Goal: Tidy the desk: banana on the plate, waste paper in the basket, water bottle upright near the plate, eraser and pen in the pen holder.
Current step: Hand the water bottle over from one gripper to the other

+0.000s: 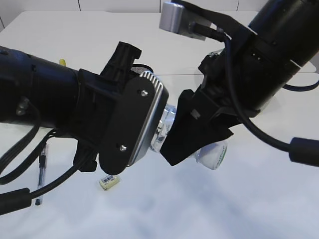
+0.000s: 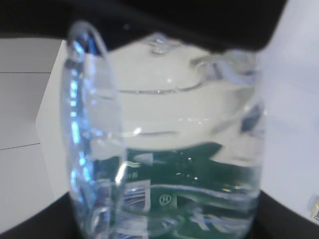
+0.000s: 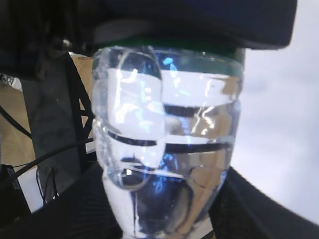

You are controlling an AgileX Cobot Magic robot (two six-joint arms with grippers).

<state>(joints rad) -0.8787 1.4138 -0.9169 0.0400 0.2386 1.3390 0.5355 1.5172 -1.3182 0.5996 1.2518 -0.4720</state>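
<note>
The water bottle (image 1: 165, 124) hangs lying over the desk (image 1: 209, 209) between both arms. My left gripper (image 1: 149, 134) is shut on its green-labelled part; in the left wrist view the bottle (image 2: 164, 149) fills the space between the jaws of that gripper (image 2: 162, 219). My right gripper (image 1: 187, 134) straddles the clear ribbed end (image 3: 167, 124). In the right wrist view its jaws (image 3: 164, 214) stand open, with a pale sliver beside one finger. The eraser (image 1: 108, 181) and the pen (image 1: 42, 172) lie on the desk at the lower left. A yellow banana tip (image 1: 62, 61) peeks over the left arm. The plate is hidden, the basket and pen holder mostly hidden.
Both arms and their cables (image 1: 299, 149) fill the middle of the exterior view and hide the desk behind them. A seam line (image 1: 299, 73) crosses the tabletop at the back right.
</note>
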